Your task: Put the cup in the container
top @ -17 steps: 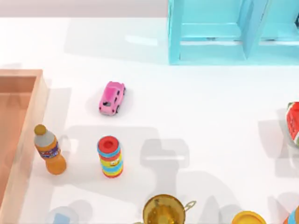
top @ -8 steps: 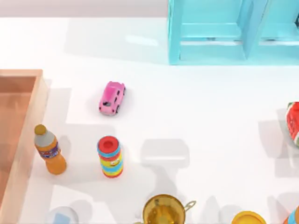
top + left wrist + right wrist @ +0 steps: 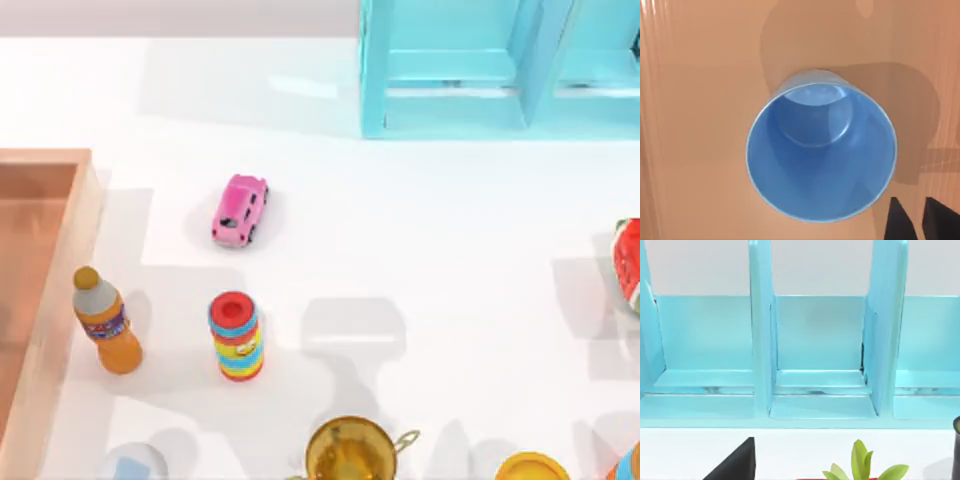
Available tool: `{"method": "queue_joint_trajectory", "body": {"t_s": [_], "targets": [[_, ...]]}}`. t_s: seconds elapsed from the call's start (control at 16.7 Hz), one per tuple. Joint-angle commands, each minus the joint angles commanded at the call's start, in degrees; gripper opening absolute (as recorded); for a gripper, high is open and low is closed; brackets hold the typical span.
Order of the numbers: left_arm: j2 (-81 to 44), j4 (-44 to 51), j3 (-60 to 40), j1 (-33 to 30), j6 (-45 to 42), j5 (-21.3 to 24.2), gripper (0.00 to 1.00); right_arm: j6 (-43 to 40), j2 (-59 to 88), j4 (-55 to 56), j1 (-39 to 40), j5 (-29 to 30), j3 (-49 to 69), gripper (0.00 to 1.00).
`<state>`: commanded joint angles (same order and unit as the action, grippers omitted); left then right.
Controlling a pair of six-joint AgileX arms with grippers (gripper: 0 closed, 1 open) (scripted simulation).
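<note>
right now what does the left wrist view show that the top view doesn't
Left wrist view: the blue cup, open end toward the camera, against orange-brown wood, with the left claw beside it. Top view: pink toy car, orange bottle, ring stack, gold pot, blue rack. Both: the wooden container.

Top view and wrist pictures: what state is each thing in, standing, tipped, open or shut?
blue cup: mouth up, empty, wood beneath it
left gripper: beside the cup
wooden container: open-topped
orange bottle: upright, capped
pink toy car: on its wheels
gold pot: upright, lidless
</note>
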<state>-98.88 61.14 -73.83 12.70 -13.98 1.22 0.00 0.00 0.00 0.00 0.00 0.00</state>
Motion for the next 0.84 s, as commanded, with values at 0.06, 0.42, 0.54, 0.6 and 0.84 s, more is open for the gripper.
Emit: {"method": "queue_joint_trajectory", "body": {"t_s": [0.06, 0.42, 0.54, 0.6, 0.84], "targets": [[0.00, 0.00, 0.00, 0.00, 0.00, 0.00, 0.45, 0.00, 0.00, 0.00, 0.00, 0.00, 0.00, 1.00], [0.00, 0.00, 0.00, 0.00, 0.00, 0.00, 0.90, 0.00, 0.00, 0.00, 0.00, 0.00, 0.00, 1.00], [0.00, 0.00, 0.00, 0.00, 0.00, 0.00, 1.00, 0.00, 0.00, 0.00, 0.00, 0.00, 0.00, 1.00], [0.00, 0.00, 0.00, 0.00, 0.00, 0.00, 1.00, 0.00, 0.00, 0.00, 0.00, 0.00, 0.00, 1.00], [0.00, 0.00, 0.00, 0.00, 0.00, 0.00, 1.00, 0.00, 0.00, 0.00, 0.00, 0.00, 0.00, 1.00]]}}
